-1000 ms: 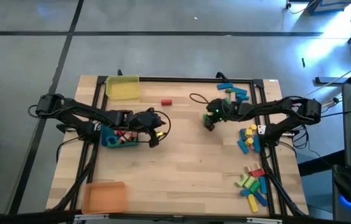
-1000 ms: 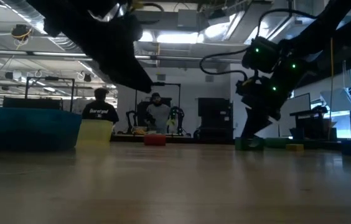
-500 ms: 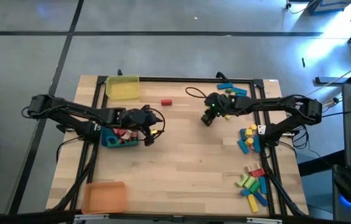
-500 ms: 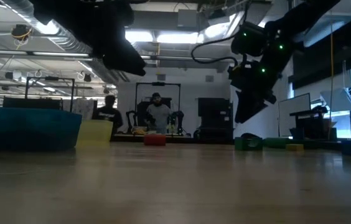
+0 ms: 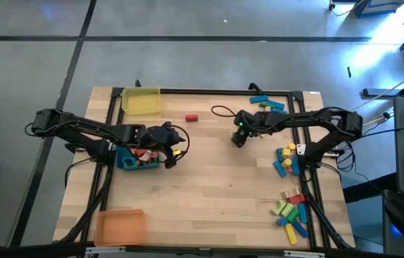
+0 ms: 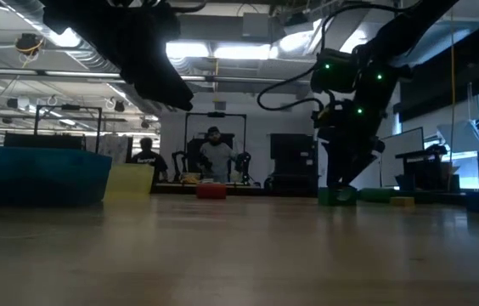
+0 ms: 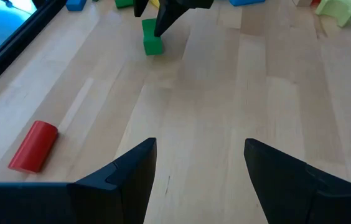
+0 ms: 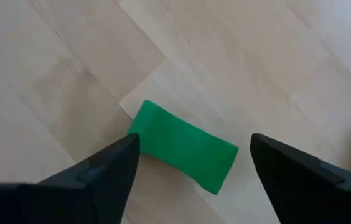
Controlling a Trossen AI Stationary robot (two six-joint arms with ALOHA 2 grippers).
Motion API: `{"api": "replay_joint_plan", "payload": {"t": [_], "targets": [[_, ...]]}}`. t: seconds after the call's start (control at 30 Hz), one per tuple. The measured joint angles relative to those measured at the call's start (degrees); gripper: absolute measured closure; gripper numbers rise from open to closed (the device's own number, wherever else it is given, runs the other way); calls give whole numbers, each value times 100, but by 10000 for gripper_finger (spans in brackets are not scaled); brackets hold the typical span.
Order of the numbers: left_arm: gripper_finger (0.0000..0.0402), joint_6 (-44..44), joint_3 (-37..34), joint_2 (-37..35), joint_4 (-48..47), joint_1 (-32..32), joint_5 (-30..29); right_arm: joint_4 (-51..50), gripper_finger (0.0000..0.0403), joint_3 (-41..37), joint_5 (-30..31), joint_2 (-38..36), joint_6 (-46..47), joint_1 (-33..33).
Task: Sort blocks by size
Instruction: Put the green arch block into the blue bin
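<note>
**Right arm reaches for a green block mid-table**

A second ago the right gripper (image 5: 238, 140) was pressed shut low beside the far cluster; now its fingers stand spread, hanging just above a green block (image 8: 183, 147) that lies flat on the bare wood between them, not pinched. The left arm has pulled back a little toward its own side since then and now sits over the blue tray.

From where I stand, the wooden table (image 5: 209, 193) fills the scene, ringed by a dark frame. Three trays sit on the left half: a yellow tray (image 5: 142, 100) at the far corner, a blue tray (image 5: 124, 162) midway along the left side with a few red blocks showing inside, and an orange tray (image 5: 119, 226) at the near corner.

The left gripper (image 5: 169, 156) hangs at the blue tray's inner end, fingers apart with nothing between them, looking across the boards toward the right arm.

The unsorted blocks lie on the right side in three loose groups: blue and green ones at the far right corner (image 5: 269, 105), yellow and blue ones along the right edge (image 5: 286, 160), and a mixed heap of green, yellow, red and blue at the near right corner (image 5: 291, 212).

A single red block (image 5: 191, 117) lies alone near the far edge, between the yellow tray and the right gripper.

Beyond the table, two people (image 6: 215, 158) are in the room.
</note>
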Motion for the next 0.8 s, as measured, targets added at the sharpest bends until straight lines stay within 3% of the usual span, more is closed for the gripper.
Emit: {"api": "replay_joint_plan", "payload": {"t": [0.53,0.8], "targets": [[174,46,-4,1,8,0,0,-438,162,-38,102,-342,679,-7],[174,111,-6,2,110,1,0,-749,171,-36,635,-237,873,-15]]}}
